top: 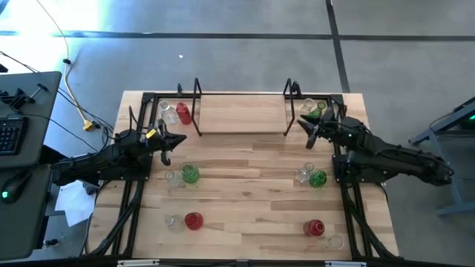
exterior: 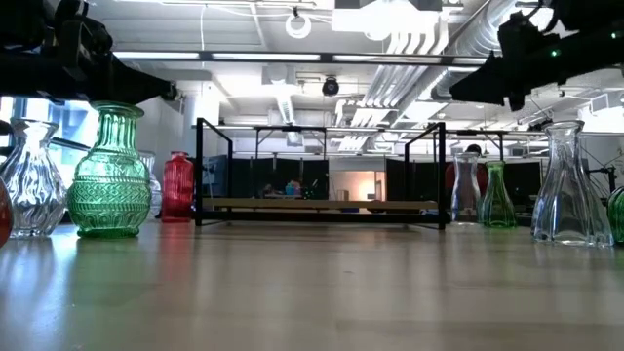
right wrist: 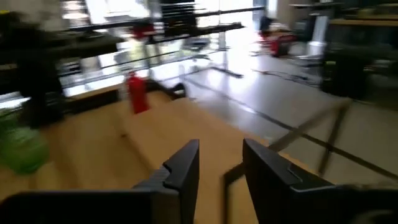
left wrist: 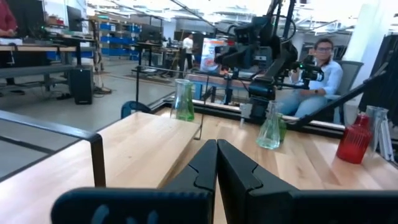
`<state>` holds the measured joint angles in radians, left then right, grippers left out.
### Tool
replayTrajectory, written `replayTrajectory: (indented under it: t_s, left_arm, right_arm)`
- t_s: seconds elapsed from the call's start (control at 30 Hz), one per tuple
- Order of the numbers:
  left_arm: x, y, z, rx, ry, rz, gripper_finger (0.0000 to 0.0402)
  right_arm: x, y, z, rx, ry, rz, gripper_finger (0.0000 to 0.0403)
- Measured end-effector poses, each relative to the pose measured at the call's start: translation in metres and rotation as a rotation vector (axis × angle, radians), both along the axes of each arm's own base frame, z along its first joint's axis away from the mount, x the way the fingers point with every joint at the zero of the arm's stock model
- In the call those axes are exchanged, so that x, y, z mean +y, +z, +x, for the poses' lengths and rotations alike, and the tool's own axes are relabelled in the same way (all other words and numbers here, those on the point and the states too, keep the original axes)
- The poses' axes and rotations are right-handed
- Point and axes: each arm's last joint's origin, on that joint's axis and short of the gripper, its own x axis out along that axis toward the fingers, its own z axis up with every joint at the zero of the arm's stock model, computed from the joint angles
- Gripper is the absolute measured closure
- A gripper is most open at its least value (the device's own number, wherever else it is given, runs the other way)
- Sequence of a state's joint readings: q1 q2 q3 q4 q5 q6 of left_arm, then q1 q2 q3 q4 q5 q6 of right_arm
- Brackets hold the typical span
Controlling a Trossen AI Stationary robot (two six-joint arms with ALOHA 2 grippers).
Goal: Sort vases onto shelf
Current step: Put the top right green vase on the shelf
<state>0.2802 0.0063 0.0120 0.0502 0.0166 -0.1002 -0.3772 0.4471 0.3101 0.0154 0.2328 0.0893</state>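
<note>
The main risk, as I judge it, lies at the far right corner: the right gripper [top: 306, 133] hovers with its fingers slightly parted and empty just beside the green vase [top: 318, 110] and clear one standing off the end of the shelf [top: 241, 115], so a careless swing could topple them. The left gripper [top: 177, 141], fingers pressed together and holding nothing, waits near the shelf's left end, where a red vase [top: 184, 113] and a clear vase stand outside the wire frame; the board itself looks bare.
</note>
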Motion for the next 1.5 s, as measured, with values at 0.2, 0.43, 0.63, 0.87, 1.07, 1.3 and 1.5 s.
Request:
replayTrajectory:
  t_s: [0.2, 0.43, 0.63, 0.87, 1.07, 1.3, 1.5]
  left_arm:
    - [0.000, 0.000, 0.000, 0.000, 0.001, -0.003, 0.0399]
    - [0.000, 0.000, 0.000, 0.007, 0.008, 0.022, 0.0399]
    - [0.000, 0.000, 0.000, 0.010, 0.009, 0.032, 0.0399]
    - [0.000, 0.001, 0.000, 0.015, 0.017, 0.083, 0.0399]
    - [0.002, 0.001, -0.001, 0.023, 0.077, 0.105, 0.0399]
    - [0.003, 0.002, -0.001, 0.021, 0.114, 0.131, 0.0399]
    - [0.002, 0.002, -0.001, 0.008, 0.079, 0.102, 0.0399]
  right_arm:
    - [-0.005, 0.024, -0.019, 0.092, -0.438, 0.096, 0.0274]
    - [-0.015, 0.018, -0.022, 0.112, -0.629, 0.299, 0.0208]
    - [-0.032, 0.003, -0.021, 0.165, -0.696, 0.458, 0.0155]
    - [-0.045, -0.002, -0.025, 0.233, -0.695, 0.499, 0.0147]
    - [-0.050, -0.005, -0.031, 0.234, -0.714, 0.547, 0.0147]
    - [-0.053, -0.007, -0.030, 0.252, -0.714, 0.567, 0.0147]
    - [-0.056, -0.009, -0.027, 0.217, -0.738, 0.602, 0.0147]
